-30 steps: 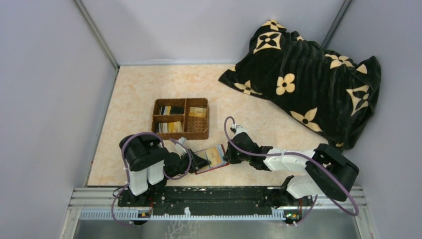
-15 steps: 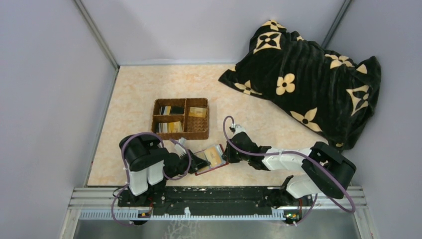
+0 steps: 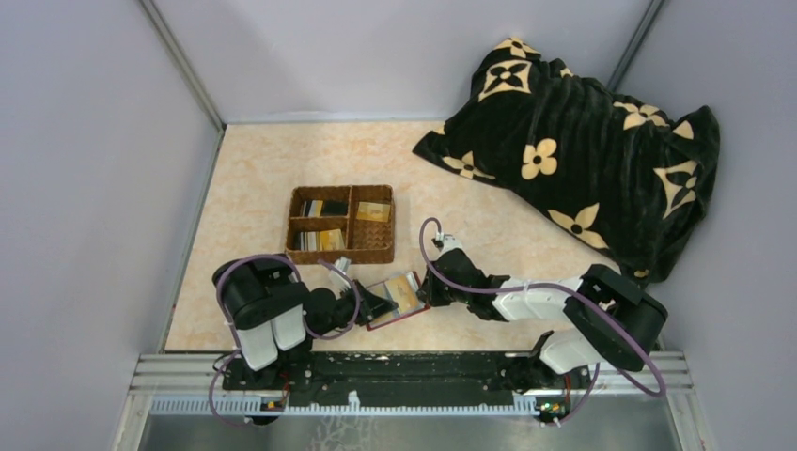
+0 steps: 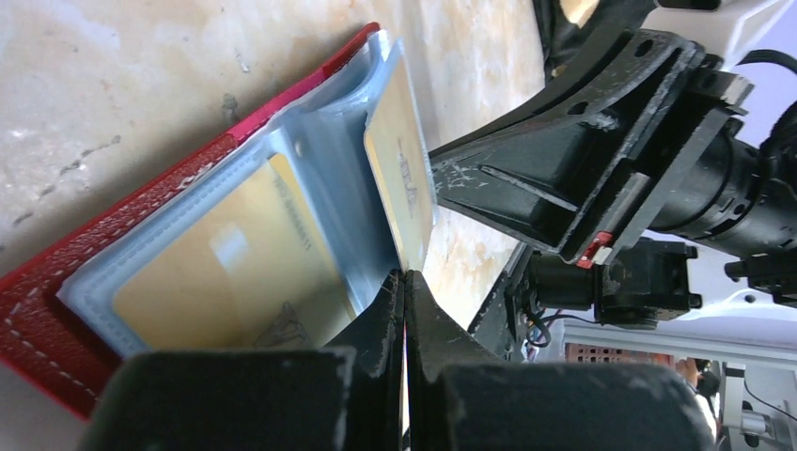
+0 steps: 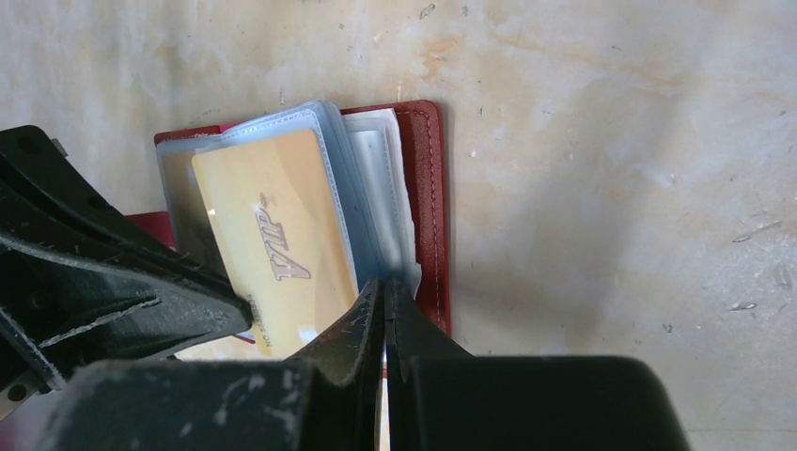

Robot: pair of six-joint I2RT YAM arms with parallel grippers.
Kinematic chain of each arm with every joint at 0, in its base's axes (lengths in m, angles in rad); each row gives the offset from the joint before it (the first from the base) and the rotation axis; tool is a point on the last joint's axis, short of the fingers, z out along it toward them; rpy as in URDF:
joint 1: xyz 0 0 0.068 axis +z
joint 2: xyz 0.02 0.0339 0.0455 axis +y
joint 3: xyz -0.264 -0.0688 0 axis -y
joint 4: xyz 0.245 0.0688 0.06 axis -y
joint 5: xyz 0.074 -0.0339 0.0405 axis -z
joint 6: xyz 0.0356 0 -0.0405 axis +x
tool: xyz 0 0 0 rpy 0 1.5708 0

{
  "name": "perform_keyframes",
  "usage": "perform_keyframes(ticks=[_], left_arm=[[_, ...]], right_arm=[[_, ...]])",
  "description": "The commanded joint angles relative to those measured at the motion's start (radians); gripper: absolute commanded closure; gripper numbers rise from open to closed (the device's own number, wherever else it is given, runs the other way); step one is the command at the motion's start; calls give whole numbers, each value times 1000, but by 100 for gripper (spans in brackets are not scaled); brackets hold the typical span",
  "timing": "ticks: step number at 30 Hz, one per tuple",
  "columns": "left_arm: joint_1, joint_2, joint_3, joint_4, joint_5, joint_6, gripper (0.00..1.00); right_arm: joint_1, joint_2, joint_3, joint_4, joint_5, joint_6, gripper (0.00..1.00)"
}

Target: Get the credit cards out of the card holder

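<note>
1. Close to the near edge of the table (image 3: 282,160), between the two arm bases, the red card holder (image 5: 430,207) lies open with its cover flat on the surface. The wicker basket (image 3: 390,230) sits just beyond it.
2. One clear sleeve (image 5: 371,178) is raised off the cover, and the yellow card (image 4: 399,178) stands up with it. A second card (image 4: 216,263) lies flat in a lower pocket.
3. The left gripper (image 4: 404,282) comes in from the holder's left side. Its jaws are pressed together, and they appear to pinch the near end of the yellow card.
4. The right gripper (image 5: 381,287) comes in from the holder's right side. Its jaws are also pressed together, with the tips at the edge of the clear sleeves. I cannot tell whether a sleeve is caught between them or only pressed down.
5. The yellow card's long axis runs across the line between the grippers, roughly front to back. The left jaws are at its left long edge, near the front corner.
6. My judgement is that the pull should run straight across that axis, toward the left edge. The right gripper would anchor the holder, because a slanted tug would likely drag the sleeve and cover along.
</note>
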State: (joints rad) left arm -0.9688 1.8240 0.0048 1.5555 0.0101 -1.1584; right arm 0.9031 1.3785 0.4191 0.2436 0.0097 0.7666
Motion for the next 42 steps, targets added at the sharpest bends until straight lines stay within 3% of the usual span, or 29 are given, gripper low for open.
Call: perform_keyframes(ticks=[1, 14, 25, 42], left_arm=[[-2, -37, -100, 233, 5, 11, 100], [-3, -46, -159, 233, 3, -11, 100], [-2, 30, -143, 233, 23, -32, 100], [-2, 32, -161, 234, 30, -36, 100]], right_arm=[[7, 53, -13, -39, 5, -3, 100], [-79, 30, -62, -2, -41, -7, 100], [-77, -121, 10, -139, 18, -68, 100], [-25, -164, 82, -152, 39, -93, 100]])
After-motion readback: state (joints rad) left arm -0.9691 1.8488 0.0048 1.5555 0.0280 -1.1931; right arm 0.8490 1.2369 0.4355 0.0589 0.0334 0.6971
